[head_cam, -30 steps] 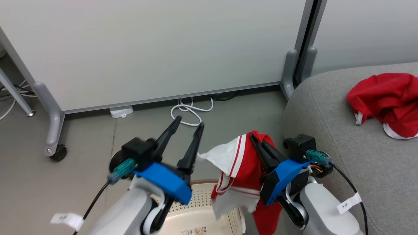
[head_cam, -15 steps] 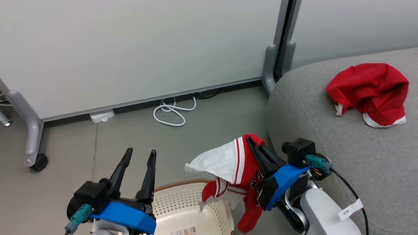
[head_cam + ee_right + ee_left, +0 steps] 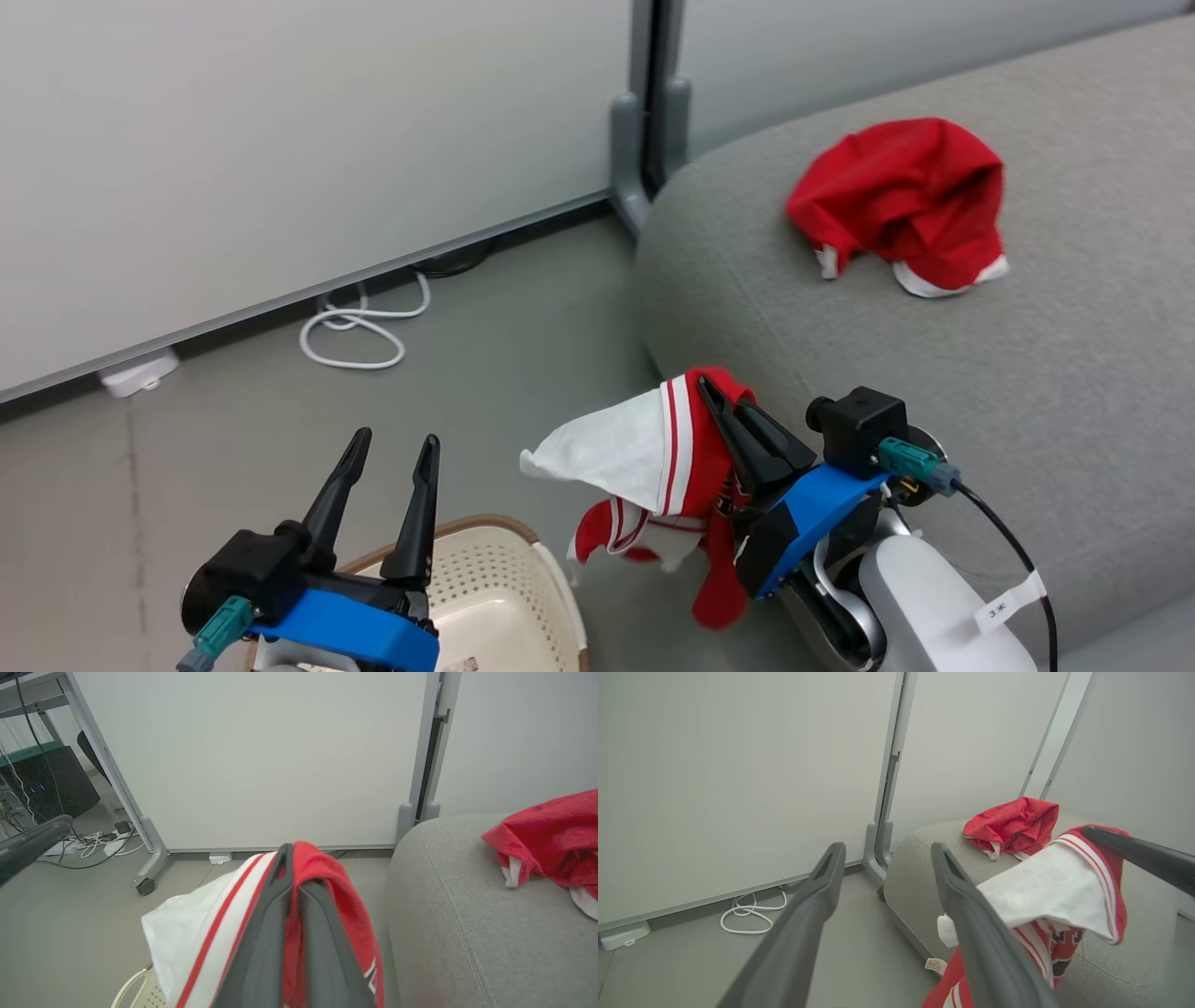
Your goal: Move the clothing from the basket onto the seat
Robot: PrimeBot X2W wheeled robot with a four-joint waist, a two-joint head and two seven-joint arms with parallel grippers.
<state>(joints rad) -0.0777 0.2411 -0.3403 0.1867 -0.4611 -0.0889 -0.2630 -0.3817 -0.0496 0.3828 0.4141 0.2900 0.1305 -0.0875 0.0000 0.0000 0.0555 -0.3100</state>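
Hanging from the right claw (image 3: 708,390) is a red and white shirt (image 3: 653,448). The claw's two dark fingers are pressed tight together on the cloth, near its red top edge. The shirt droops in the lower middle of the head view. There it shows between the basket (image 3: 485,583) and the seat (image 3: 1027,373). A white flap of it sticks out to the left. Red and white stripes run along one edge.

The left claw (image 3: 396,439) is at the lower left of the head view, just beside the basket in the picture. Its two fingers stand wide apart.

A second red garment (image 3: 901,196) lies in a heap on the grey seat at the upper right. The basket sits on the grey floor (image 3: 233,420) at the bottom edge. A white cord (image 3: 359,327) lies looped on the floor by the wall.
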